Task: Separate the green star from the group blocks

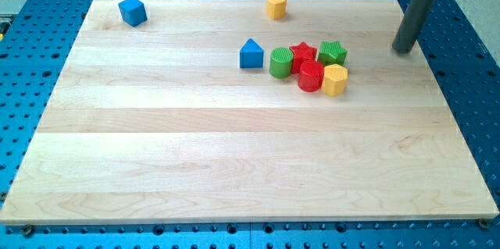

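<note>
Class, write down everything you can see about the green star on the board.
The green star is a small, chunky, solid green block with a ridged top, lying flat on the pale wooden board. It forms the cluster's upper right corner, pressed against the red star, with the yellow block just below. My tip stands apart to its right.

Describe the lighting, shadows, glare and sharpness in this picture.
Camera view: even, diffuse light; the wooden board shows no hard glare; the green star and its neighbours cast only faint, short shadows; block edges are crisp; my tip, to the view's right of the cluster, is sharp with a slight shadow.
</note>
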Available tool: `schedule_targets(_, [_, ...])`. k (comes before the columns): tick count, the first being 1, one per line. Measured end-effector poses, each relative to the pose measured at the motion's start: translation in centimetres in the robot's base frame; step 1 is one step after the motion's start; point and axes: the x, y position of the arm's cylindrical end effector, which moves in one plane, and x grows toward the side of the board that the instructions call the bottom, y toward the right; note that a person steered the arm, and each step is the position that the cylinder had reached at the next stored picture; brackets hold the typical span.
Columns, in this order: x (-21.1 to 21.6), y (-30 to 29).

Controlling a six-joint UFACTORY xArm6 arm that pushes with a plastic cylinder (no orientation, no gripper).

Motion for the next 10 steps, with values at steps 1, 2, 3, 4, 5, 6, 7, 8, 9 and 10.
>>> schedule_targets(1, [2.8,-1.9])
schedule_targets(2, [2.8,-4.8])
schedule_targets(3, [1.8,-5.9])
schedule_targets(4, [2.2,-7.4])
schedule_targets(5, [4.6,-7.8])
schedule_targets(6, [4.6,-10.6])
schedule_targets(7, [3.5,-12.3])
schedule_targets(8, [1.9,-13.1])
schedule_targets(9, [1.2,-14.7])
schedule_targets(10, [1.2,-18.0])
